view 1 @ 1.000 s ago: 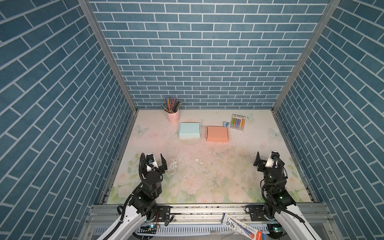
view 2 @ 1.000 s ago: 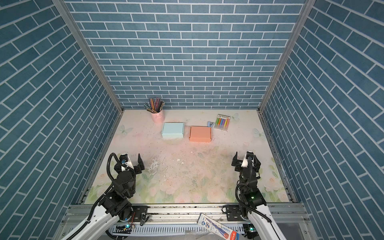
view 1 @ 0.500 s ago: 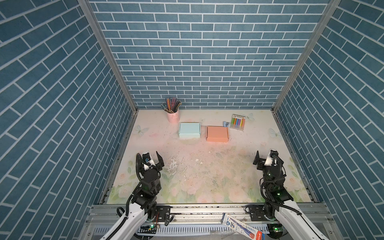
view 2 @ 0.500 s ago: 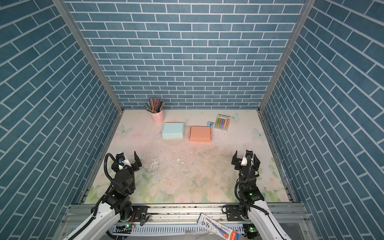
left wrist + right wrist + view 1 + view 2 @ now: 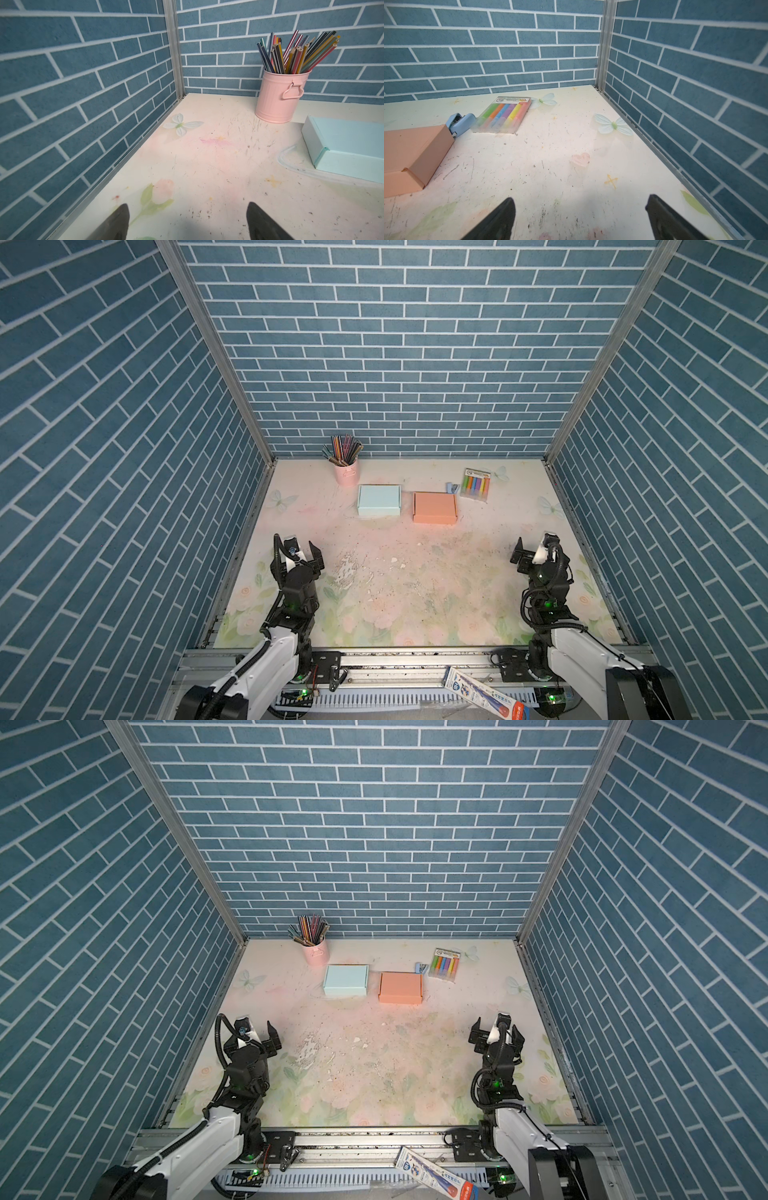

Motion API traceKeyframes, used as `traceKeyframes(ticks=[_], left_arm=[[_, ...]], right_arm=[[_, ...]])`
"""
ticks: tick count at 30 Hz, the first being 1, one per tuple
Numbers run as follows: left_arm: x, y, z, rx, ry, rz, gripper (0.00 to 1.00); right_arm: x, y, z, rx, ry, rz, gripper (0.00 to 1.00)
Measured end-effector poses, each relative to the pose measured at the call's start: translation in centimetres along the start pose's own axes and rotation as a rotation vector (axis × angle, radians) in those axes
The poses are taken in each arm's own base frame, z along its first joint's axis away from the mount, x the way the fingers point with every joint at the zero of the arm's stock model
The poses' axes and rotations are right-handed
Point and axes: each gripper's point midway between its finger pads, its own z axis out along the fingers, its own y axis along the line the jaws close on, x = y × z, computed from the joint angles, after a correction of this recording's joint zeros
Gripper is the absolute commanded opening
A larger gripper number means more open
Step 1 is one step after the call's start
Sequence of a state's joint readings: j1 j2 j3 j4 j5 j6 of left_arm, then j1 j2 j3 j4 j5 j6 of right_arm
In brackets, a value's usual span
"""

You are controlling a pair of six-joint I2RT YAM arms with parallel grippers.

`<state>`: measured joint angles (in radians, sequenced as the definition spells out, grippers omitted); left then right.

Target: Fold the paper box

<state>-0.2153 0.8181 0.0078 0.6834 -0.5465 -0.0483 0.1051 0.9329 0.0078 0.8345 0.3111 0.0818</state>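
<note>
Reaching is the first hazard: the left gripper [image 5: 297, 549] and the right gripper [image 5: 536, 549] both hang at the near edge, jaws spread wide with nothing between them. The paper boxes lie well apart from them, at the far side. The light blue box [image 5: 379, 499] sits left of the orange box [image 5: 434, 507], with a gap between them. Both look closed up already, though I cannot tell from above whether their flaps are tucked in.

Light card like this would likely skid if pushed from one side without the other arm bracing it. A sweep at the blue one could tip the pink pencil cup [image 5: 346, 475] just beyond its far left corner. The orange one has a small blue stapler [image 5: 462, 122] right at its far right corner, with a pack of highlighters [image 5: 476, 485] beside that.

The table [image 5: 415, 593] carries a pale floral mat, scuffed and speckled, with a flaked white patch [image 5: 347, 572] near the left arm. Blue brick-pattern walls [image 5: 395, 364] close in the left, right and far sides.
</note>
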Motion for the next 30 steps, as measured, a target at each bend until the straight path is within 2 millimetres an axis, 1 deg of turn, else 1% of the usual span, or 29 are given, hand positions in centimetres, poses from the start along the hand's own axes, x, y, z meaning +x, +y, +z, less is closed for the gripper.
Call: traceKeyframes(ticks=[4, 11, 17, 24, 30], left_arm=[[0.1, 0.0, 0.9, 0.000, 0.010, -0.003, 0.88], [-0.5, 0.1, 2.4, 0.005, 0.002, -0.032, 0.88], [-1.4, -0.4, 2.6, 0.026, -0.021, -0.049, 0.89], [-1.6, -0.6, 3.1, 0.040, -0.032, -0.060, 0.88], [-1.4, -1.2, 4.1, 0.053, -0.019, -0.055, 0.89]], right_arm=[[0.4, 0.1, 0.6, -0.011, 0.007, 0.002, 0.98], [-0.5, 0.4, 1.8, -0.037, -0.023, 0.016, 0.98], [-1.3, 0.1, 2.7, -0.039, -0.048, 0.035, 0.98], [-1.6, -0.1, 3.0, -0.044, -0.051, 0.049, 0.98], [-2.0, 0.1, 4.2, -0.052, -0.055, 0.050, 0.98]])
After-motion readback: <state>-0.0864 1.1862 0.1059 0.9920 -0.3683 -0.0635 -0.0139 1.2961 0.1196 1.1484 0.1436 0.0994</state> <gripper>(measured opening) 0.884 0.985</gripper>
